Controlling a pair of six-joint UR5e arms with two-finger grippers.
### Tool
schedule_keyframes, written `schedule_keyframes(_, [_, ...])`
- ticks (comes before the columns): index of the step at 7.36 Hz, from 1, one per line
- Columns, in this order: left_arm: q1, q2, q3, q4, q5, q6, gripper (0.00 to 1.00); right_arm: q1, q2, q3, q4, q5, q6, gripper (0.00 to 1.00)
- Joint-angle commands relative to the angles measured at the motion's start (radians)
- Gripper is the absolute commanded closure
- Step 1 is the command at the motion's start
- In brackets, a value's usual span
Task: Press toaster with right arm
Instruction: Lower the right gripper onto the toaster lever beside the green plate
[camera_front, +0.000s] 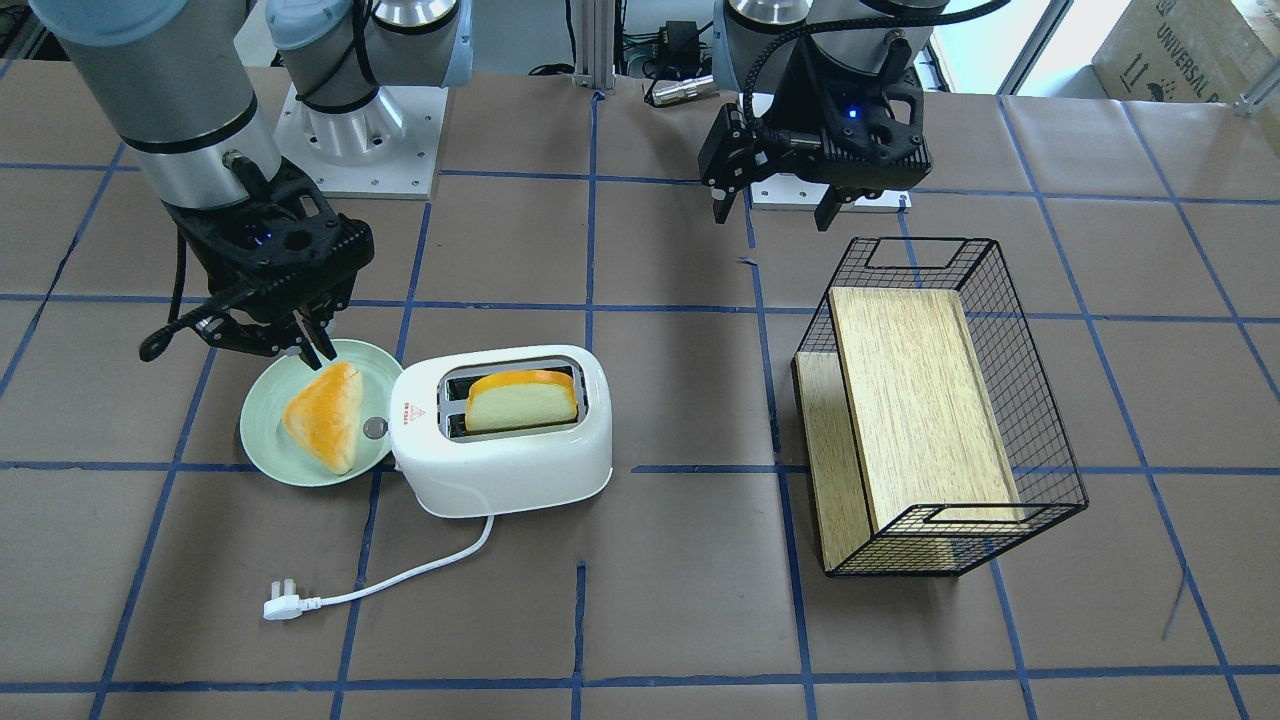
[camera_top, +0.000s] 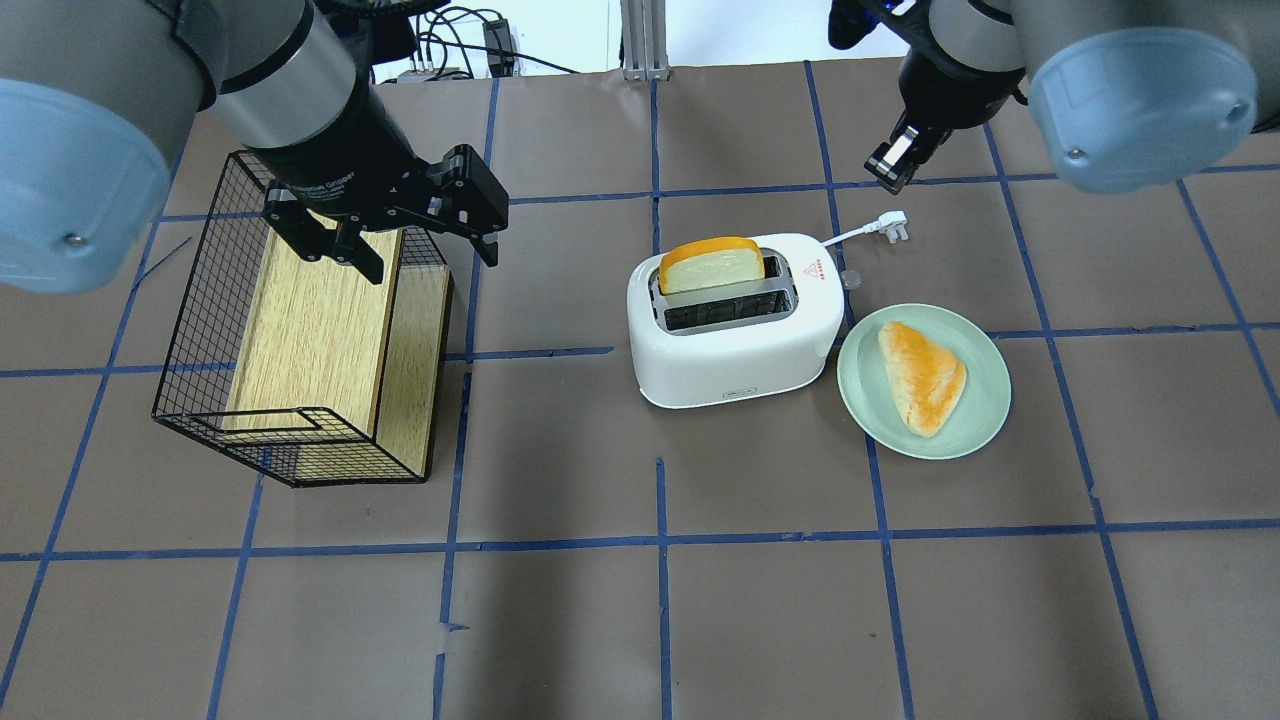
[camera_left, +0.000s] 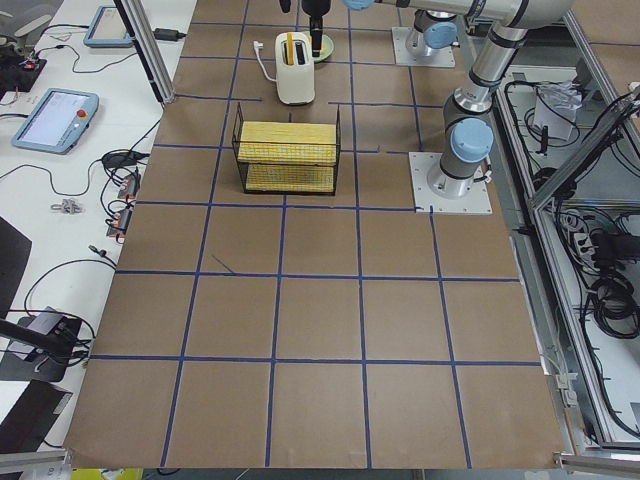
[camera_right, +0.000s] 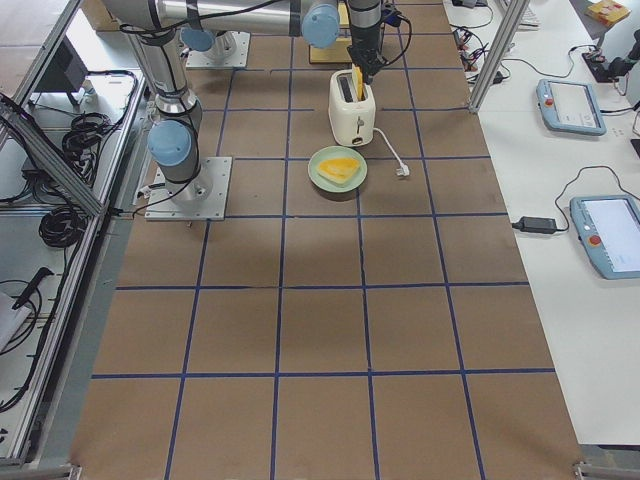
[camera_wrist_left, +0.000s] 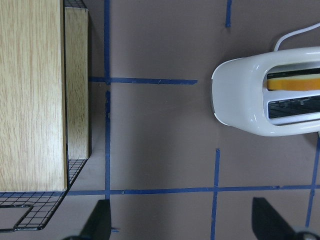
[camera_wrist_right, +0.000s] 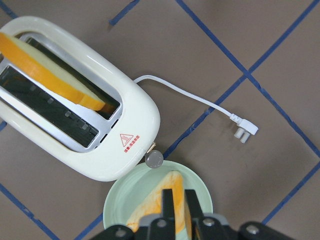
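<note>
White toaster (camera_front: 500, 460), red triangle mark (camera_front: 413, 412) | orange-crusted cream slice (camera_front: 520, 402) in it | pale green plate (camera_front: 262, 442) beside toaster | black wire-mesh basket (camera_front: 1035, 385), wood-grain boards (camera_front: 920, 400) | brown counter (camera_front: 680, 590), blue grid lines

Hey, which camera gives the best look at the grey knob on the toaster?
Right wrist view: the knob is close and unblocked at the toaster's end, beside the plate. The front view shows it smaller, overhead faintly; side views are too distant; left wrist misses it.

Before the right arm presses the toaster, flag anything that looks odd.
The toaster has its plug loose on the table, connected to nothing. One bread slice stands proud in a slot; the other slot is empty. Nothing looks spilled or damaged.
</note>
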Motion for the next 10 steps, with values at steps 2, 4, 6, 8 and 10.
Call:
schedule_keyframes(2, [0.0, 0.0, 0.0, 0.0, 0.0, 0.0, 0.0, 0.009, 0.067, 0.006, -0.013, 0.009, -0.446, 0.79])
schedule_keyframes(4, [0.0, 0.0, 0.0, 0.0, 0.0, 0.0, 0.0, 0.008, 0.126, 0.02, -0.07, 0.011, -0.731, 0.79])
schedule_keyframes(6, [0.0, 0.0, 0.0, 0.0, 0.0, 0.0, 0.0, 0.006, 0.13, 0.108, -0.181, -0.006, -0.855, 0.79])
schedule_keyframes(8, [0.0, 0.0, 0.0, 0.0, 0.0, 0.0, 0.0, 0.002, 0.137, 0.214, -0.339, -0.005, -0.901, 0.79])
schedule_keyframes(10, [0.0, 0.0, 0.0, 0.0, 0.0, 0.0, 0.0, 0.001, 0.127, 0.248, -0.316, -0.06, -0.891, 0.8])
